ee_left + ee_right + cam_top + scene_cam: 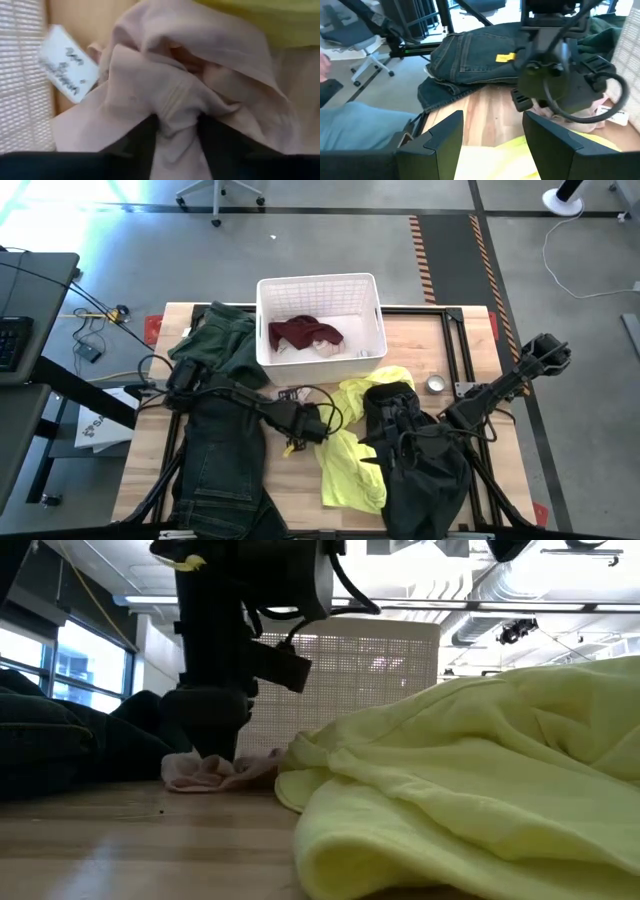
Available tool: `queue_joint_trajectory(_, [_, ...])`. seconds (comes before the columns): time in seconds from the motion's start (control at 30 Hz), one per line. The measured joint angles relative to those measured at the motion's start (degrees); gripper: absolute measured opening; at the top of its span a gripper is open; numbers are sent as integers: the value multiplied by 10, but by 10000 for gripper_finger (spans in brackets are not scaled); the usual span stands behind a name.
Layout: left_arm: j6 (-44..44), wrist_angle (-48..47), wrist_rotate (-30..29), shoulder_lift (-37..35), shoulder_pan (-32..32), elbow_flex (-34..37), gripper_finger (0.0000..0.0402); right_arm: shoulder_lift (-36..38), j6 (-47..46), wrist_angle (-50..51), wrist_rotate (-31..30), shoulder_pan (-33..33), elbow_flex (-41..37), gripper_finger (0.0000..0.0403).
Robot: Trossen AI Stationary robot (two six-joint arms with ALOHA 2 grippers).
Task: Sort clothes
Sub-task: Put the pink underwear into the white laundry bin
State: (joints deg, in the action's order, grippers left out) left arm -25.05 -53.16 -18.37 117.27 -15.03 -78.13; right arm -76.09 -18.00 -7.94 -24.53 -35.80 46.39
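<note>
Left tool [177, 137]: closed on a fold of the pink piece [185, 80], on the tabletop [150, 840] between basket [320, 290] and yellow shirt [355, 450]. Judged light, limp, best pinched at a bunched ridge. Pale beige-pink, crumpled, tagged. Right tool [492, 145]: wide, empty, over the shirt.

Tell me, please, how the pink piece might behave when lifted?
Probably floppy: the pink piece bunches in soft folds between the left gripper's fingers. Likely light, being thin. Its tag may dangle.
</note>
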Motion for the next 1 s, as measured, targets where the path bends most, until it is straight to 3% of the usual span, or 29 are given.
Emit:
queue_joint_trajectory(0.1, [-5,1,18,-4,-8,1,48,0,0,0,-11,-10,0,204])
queue_joint_trajectory(0.17, [-19,-4,40,-13,-19,-1,17,0,0,0,-24,-16,0,204])
queue_joint_trajectory(0.33, [-41,9,103,-53,-65,-22,24,0,0,0,-40,-23,0,204])
queue_joint_trajectory(0.57, [-83,56,106,-142,-115,-63,8,0,1,0,-43,-22,0,204])
queue_joint_trajectory(0.67, [-98,66,70,-189,-128,-83,11,0,1,0,-43,-22,0,204])
queue_joint_trajectory(0.8, [-91,80,-20,-249,-141,-112,12,0,1,0,-43,-22,0,204])
queue_joint_trajectory(1.0, [45,117,-182,-320,-130,-159,12,0,5,0,-44,-22,0,204])
